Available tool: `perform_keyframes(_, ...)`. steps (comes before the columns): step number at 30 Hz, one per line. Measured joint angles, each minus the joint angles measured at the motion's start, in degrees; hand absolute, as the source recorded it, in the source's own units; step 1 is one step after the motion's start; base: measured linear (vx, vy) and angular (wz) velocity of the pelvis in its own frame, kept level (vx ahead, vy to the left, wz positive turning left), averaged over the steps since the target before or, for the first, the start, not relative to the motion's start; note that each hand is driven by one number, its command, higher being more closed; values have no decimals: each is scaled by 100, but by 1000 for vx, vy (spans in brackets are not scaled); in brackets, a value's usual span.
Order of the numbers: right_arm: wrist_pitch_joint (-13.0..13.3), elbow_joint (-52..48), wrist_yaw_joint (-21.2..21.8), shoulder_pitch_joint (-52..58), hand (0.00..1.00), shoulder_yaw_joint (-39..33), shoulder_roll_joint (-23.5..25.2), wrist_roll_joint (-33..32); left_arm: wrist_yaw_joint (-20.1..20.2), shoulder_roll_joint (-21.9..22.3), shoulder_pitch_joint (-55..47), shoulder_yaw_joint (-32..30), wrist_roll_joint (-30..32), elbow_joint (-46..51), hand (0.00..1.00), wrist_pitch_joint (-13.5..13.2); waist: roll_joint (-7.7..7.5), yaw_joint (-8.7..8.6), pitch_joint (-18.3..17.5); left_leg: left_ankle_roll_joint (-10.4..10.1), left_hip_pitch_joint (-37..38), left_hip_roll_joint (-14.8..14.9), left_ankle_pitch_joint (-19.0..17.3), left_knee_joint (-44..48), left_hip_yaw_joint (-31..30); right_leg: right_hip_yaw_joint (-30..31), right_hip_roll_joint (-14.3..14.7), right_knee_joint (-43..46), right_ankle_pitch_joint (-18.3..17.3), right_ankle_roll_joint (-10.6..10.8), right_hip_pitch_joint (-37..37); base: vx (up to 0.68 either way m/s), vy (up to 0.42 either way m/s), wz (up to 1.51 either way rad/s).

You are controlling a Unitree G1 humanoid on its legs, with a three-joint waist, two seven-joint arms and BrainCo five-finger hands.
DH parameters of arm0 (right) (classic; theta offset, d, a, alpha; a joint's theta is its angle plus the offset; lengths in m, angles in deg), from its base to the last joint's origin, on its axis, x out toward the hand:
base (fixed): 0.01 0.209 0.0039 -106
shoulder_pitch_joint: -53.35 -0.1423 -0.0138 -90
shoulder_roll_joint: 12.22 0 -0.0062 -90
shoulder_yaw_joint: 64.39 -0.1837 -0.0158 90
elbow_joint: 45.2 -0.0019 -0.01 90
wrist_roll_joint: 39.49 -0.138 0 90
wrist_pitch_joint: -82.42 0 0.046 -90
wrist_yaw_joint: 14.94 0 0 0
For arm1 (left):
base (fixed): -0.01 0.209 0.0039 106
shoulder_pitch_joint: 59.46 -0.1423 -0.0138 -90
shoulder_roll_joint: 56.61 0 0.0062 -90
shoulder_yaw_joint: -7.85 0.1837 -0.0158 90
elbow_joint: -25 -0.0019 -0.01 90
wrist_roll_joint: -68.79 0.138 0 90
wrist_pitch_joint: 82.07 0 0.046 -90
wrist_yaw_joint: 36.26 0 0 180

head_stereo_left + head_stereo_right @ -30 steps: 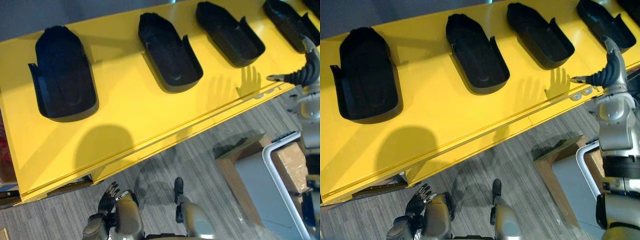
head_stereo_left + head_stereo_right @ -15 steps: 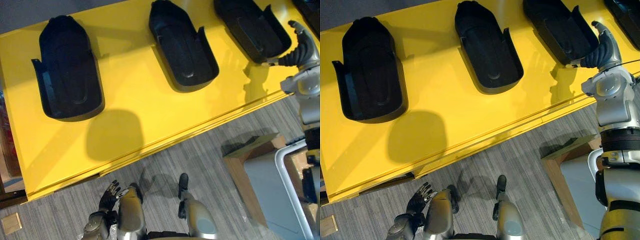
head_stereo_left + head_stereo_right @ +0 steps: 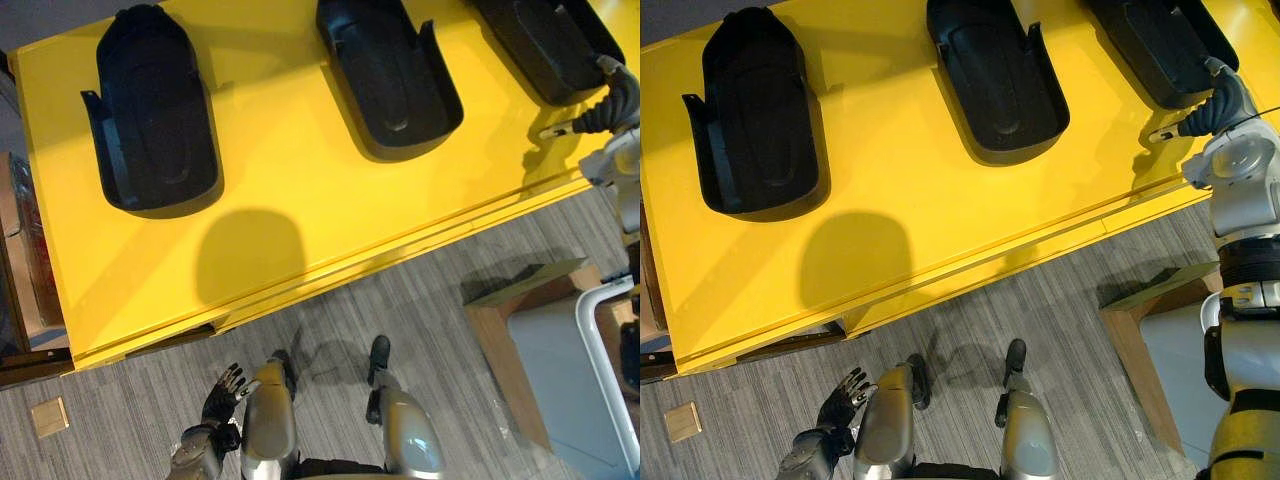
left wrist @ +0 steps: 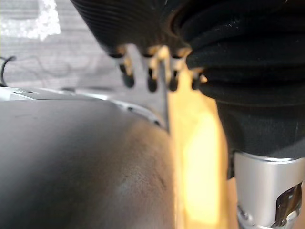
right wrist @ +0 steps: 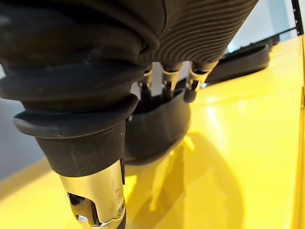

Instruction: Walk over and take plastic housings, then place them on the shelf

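Black moulded plastic: three housings lie on the yellow desk [image 3: 300,190], well apart from one another. The left housing [image 3: 150,110] sits in the upper left of the frame, the middle housing [image 3: 390,70] at top centre and the right housing [image 3: 550,40] at the upper right, cut by the frame edge. The right hand [image 3: 1228,102] is at the upper right, above the near end of the right housing. It holds nothing: its fingers [image 5: 167,81] are extended with the thumb apart, and the dark tips are well above the housing's rim, not touching it. The left hand [image 3: 222,385] hangs at the lower left over the floor [image 3: 120,420], fingers relaxed and spread, empty. Each housing is probably a stiff, thin-walled shell, light for its bulk, with a smooth skin that may slide on the desk under a flat push. The recommended hold is across the near end wall — fingers inside the hollow, thumb outside. The raised side walls could flex or crack if squeezed hard.
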Motion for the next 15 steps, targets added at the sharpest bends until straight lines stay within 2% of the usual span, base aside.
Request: perform_keyframes(15, -140, 100, 320, -161, 0, 65, -4, -1, 3, 14, -3, 2, 2, 0, 0, 2, 32, -6, -17, 1, 30, -6, 23, -23, -2, -13, -2, 7, 1, -1, 22, 0, 0, 0)
